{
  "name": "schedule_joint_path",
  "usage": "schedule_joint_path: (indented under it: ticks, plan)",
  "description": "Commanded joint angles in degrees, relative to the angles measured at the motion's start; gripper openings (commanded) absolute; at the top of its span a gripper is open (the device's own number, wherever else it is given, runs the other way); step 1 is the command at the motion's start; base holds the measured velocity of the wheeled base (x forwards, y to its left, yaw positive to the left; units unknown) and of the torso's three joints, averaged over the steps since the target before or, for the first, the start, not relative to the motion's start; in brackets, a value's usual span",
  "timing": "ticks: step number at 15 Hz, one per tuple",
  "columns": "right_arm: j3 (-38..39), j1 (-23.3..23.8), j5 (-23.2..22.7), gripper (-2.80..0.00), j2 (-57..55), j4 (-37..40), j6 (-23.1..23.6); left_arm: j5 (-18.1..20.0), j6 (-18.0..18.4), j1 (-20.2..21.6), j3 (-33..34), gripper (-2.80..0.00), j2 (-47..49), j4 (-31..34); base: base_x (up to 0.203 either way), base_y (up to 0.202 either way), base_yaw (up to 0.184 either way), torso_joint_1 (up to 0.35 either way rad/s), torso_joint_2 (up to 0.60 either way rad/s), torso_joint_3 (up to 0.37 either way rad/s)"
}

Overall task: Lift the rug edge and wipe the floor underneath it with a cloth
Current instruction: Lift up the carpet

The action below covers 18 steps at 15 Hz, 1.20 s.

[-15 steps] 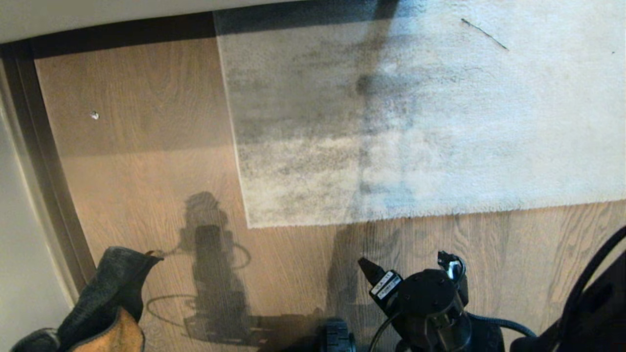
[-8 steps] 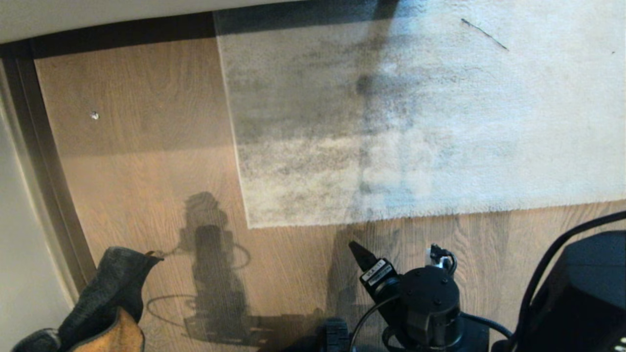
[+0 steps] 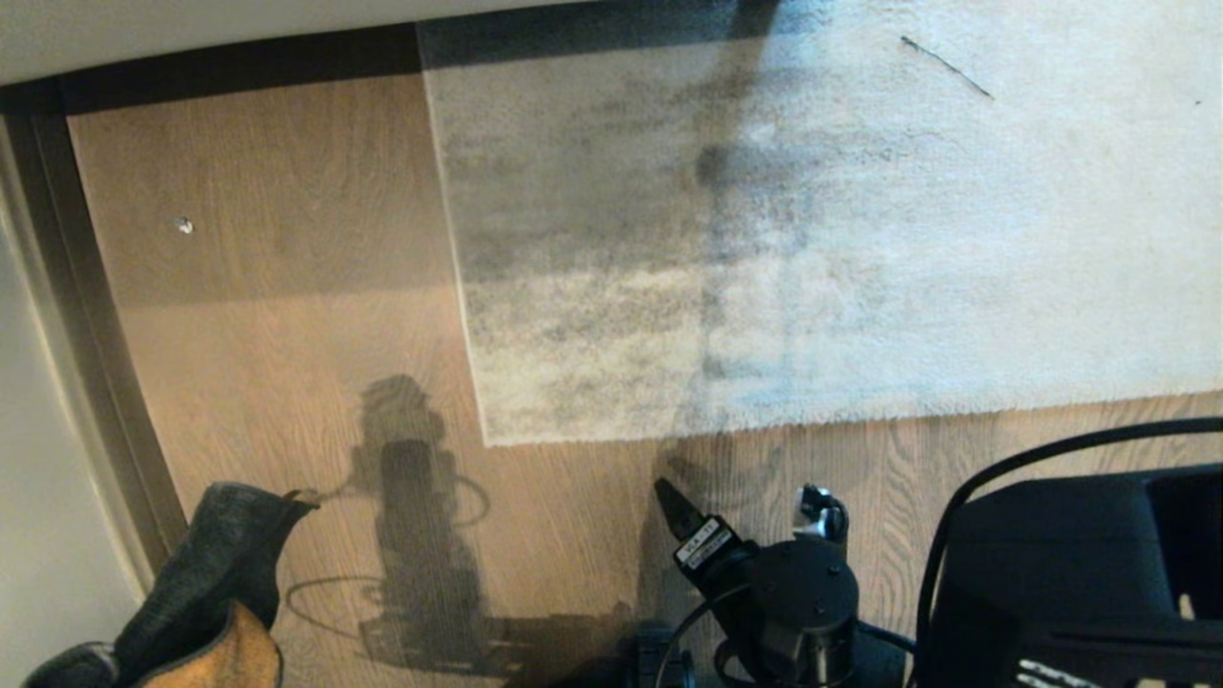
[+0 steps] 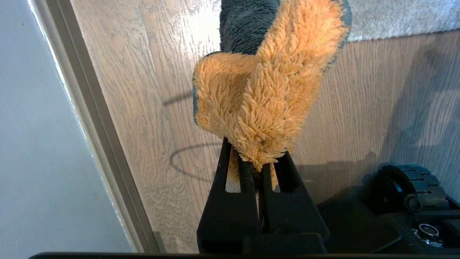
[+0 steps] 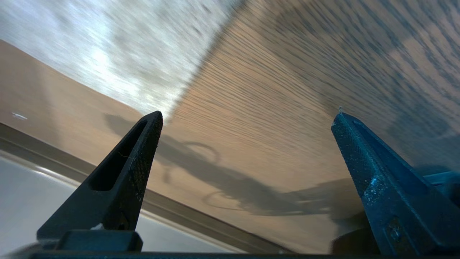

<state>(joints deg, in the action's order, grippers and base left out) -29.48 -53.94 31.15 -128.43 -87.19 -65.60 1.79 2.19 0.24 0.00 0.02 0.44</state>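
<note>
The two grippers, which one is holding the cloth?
The left gripper, shut on the cloth. The right gripper is open and empty.

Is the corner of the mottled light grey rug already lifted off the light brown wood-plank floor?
No, the rug corner lies flat on the floor, and the right gripper hangs short of it, jaws open and empty.

Setting: domestic interior, most likely a living space in a home. Evidence: floor (image 3: 287, 287) of light brown wood-grain planks, matte; large short-pile light grey rug (image 3: 812, 239) with mottled darker patches, laid flat, its straight border and square corner (image 3: 489, 441) on the planks; dark skirting strip (image 3: 105, 363) along a pale wall (image 3: 38, 497); strong low light casting shadows across the planks.
</note>
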Motion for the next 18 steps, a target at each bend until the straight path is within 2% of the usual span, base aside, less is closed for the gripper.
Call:
schedule_joint_path:
  ticks: [1, 8, 18]
  plan:
    - [-1.5, 0.0, 0.2, 0.00, -3.5, -2.7, 0.2, 0.1, 0.0, 0.0, 0.0, -2.80, 0.0, 0.0, 0.000, 0.000, 0.000, 0.000, 0.00, 0.000]
    - [-8.7, 0.1, 0.2, 0.00, -6.1, -2.7, 5.3, 0.1, 0.0, 0.0, 0.0, -2.80, 0.0, 0.0, 0.000, 0.000, 0.000, 0.000, 0.00, 0.000]
    - [-18.7, 2.7, 0.2, 0.00, -10.5, -2.7, 16.3, 0.0, 0.0, 0.0, 0.0, -2.80, 0.0, 0.0, 0.000, 0.000, 0.000, 0.000, 0.00, 0.000]
